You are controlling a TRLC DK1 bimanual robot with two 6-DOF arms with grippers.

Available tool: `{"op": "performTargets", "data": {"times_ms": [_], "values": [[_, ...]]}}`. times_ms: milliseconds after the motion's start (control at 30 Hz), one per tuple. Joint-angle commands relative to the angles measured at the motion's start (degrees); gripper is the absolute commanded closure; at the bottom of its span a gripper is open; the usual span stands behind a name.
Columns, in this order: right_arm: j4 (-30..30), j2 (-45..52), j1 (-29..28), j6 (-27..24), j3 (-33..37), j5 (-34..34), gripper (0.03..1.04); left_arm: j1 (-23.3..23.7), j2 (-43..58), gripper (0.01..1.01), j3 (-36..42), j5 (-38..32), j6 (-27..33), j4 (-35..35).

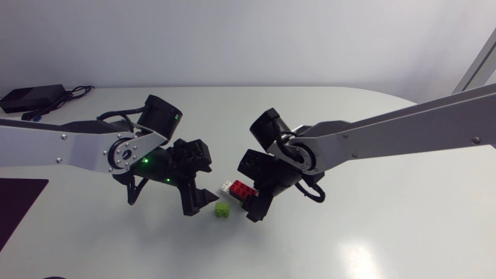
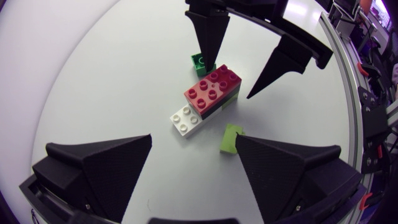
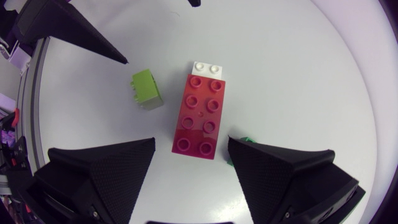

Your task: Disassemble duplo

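Note:
A duplo stack lies on the white table [image 1: 372, 232]: a long red brick [image 1: 242, 190] [image 2: 214, 90] [image 3: 200, 115] on top, with a white brick [image 1: 227, 186] [image 2: 186, 118] [image 3: 207, 67] sticking out at one end. My right gripper [image 1: 252, 205] [image 3: 191, 142] straddles the red brick's other end, open, with a small gap on each side. A dark green brick [image 2: 200, 62] [image 3: 245, 142] peeks out beside one right finger. A loose lime brick [image 1: 222, 209] [image 2: 231, 138] [image 3: 146, 90] lies beside the stack. My left gripper [image 1: 200, 203] [image 2: 193, 140] is open just short of the white brick and holds nothing.
A black box [image 1: 31, 97] with a cable sits at the table's far left corner. Both arms meet at the middle of the table, gripper facing gripper across the stack.

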Motion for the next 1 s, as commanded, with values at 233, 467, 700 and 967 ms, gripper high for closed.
{"op": "performTargets", "data": {"times_ms": [233, 467, 700, 967], "values": [[-0.4, 2.5, 0.6, -3.4, 1.7, 0.2, 0.78, 0.7, 1.2, 0.095, 1.5, 1.0, 2.0, -0.2], [-1.4, 2.3, 1.3, -5.3, -0.1, -0.7, 0.87, 0.8, 0.4, 0.095, 1.1, 1.5, 2.1, -0.6], [-2.0, -6.1, -0.2, -6.6, -3.3, -4.0, 0.87, 1.7, -1.7, 0.095, 0.7, 3.0, 2.7, -1.8], [-5.5, -14.1, -1.0, -7.3, -4.7, -6.5, 0.87, 1.8, -3.7, 0.095, 2.7, 4.5, 1.6, -3.9]]}}
